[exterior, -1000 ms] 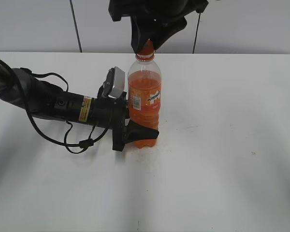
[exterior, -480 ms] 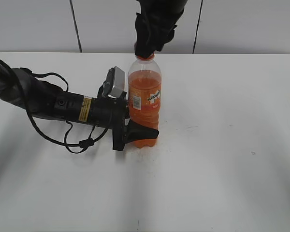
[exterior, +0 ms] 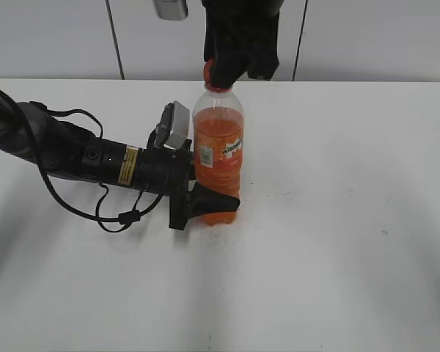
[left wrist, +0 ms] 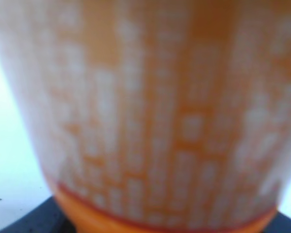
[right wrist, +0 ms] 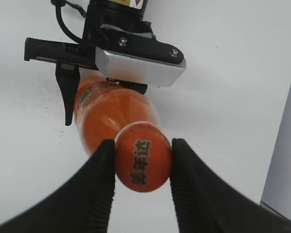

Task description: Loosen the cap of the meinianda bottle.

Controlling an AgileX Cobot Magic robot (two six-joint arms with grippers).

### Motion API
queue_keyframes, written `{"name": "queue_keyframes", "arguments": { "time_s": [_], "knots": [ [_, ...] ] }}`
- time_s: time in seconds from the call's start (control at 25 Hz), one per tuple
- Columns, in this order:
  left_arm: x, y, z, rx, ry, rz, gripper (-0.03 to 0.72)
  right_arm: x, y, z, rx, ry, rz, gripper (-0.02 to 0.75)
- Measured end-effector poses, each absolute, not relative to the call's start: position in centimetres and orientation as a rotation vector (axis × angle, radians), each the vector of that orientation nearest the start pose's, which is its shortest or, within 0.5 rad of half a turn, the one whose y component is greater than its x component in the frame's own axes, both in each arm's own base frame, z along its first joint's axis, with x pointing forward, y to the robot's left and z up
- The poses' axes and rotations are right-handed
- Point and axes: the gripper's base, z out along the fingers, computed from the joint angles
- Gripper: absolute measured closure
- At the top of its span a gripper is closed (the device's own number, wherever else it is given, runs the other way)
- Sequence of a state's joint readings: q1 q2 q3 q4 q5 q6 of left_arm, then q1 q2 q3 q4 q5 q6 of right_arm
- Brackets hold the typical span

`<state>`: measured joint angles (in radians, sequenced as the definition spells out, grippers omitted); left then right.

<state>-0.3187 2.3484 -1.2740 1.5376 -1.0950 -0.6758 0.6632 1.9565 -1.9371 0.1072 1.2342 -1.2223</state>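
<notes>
- Between the right claw's [right wrist: 141, 170] fingers sits the cap [right wrist: 142, 163], clamped.
- Low down, the left claw [exterior: 205, 203] is clamped on the upright meinianda bottle [exterior: 218, 158] on the counter [exterior: 337, 220].

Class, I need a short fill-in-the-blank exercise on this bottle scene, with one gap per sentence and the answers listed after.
1. The right claw grips the bottle's ____ from above.
2. The left claw clamps the meinianda bottle near its ____.
3. The drink inside the bottle is ____ in colour.
4. The bottle stands ____ on the white table.

Missing words: cap; base; orange; upright
</notes>
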Motion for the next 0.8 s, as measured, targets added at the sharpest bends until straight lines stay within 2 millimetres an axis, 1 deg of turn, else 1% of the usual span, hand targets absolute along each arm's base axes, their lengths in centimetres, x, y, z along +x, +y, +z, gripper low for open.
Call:
{"name": "queue_keyframes", "arguments": {
  "time_s": [0.12, 0.24, 0.32, 0.4, 0.48, 0.6, 0.72, 0.8],
  "knots": [
    [36.1, -20.4, 6.7, 1.475, 1.502, -1.044, 0.288, 32.6, 26.8, 33.6, -2.175, 1.598, -0.002, 0.472],
    [36.1, -20.4, 6.6, 1.487, 1.492, -1.042, 0.288, 32.1, 26.5, 35.1, -2.129, 1.585, -0.005, 0.472],
    [36.1, -20.4, 6.6, 1.487, 1.491, -1.043, 0.288, 31.8, 26.3, 35.8, -2.067, 1.638, 0.011, 0.472],
    [36.1, -20.4, 6.6, 1.487, 1.491, -1.043, 0.288, 31.7, 26.1, 36.1, -1.970, 1.743, 0.042, 0.472],
    [36.1, -20.4, 6.6, 1.487, 1.491, -1.043, 0.288, 31.8, 26.0, 36.2, -1.830, 1.892, 0.083, 0.472],
    [36.1, -20.4, 6.6, 1.487, 1.491, -1.043, 0.288, 32.5, 25.0, 36.2, -1.535, 2.147, 0.177, 0.472],
    [36.0, -20.4, 6.6, 1.488, 1.491, -1.043, 0.288, 34.1, 22.5, 35.8, -1.188, 2.383, 0.252, 0.472],
    [36.0, -20.4, 6.6, 1.488, 1.491, -1.043, 0.288, 35.3, 19.9, 35.0, -1.004, 2.502, 0.255, 0.472]
  ]
}}
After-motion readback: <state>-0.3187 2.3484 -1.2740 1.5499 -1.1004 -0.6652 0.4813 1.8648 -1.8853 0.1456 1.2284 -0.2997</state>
